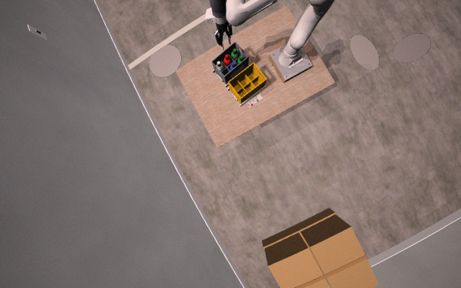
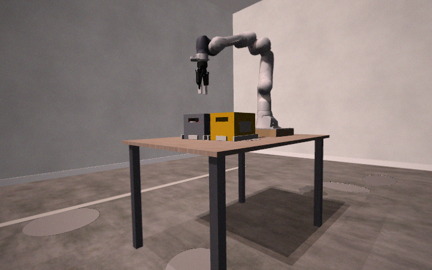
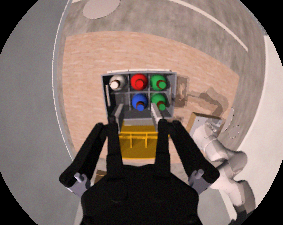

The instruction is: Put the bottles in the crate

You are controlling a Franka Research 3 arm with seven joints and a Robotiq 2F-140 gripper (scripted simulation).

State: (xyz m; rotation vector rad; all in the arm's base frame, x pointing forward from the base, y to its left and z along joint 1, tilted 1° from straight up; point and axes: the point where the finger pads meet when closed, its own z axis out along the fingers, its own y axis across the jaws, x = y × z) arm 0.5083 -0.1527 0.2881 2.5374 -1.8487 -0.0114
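Observation:
The grey crate (image 1: pixel 219 72) (image 2: pixel 190 129) (image 3: pixel 174 89) holds a white-capped bottle (image 1: pixel 219 65) (image 3: pixel 116 82), a red bottle (image 1: pixel 227 59) (image 3: pixel 138 81), a blue bottle (image 1: pixel 233 65) (image 3: pixel 139 102) and two green bottles, all upright. Its remaining compartment looks empty, partly hidden by a finger in the wrist view. The yellow crate (image 1: pixel 254 89) (image 2: pixel 221 129) (image 3: pixel 138 129) beside it shows no bottles. The pick list (image 1: pixel 254 100) has red and green marks, too small to read. My gripper (image 1: pixel 226 45) (image 2: pixel 202 93) (image 3: pixel 137 109) is partly open, empty, high above the grey crate.
Both crates stand level and close together on the wooden table (image 1: pixel 210 118) (image 2: pixel 177 144), with low pale stops around their bases. The arm's base plate (image 1: pixel 298 69) is to their right. A large cardboard box (image 1: pixel 318 253) stands on the floor, away from the table.

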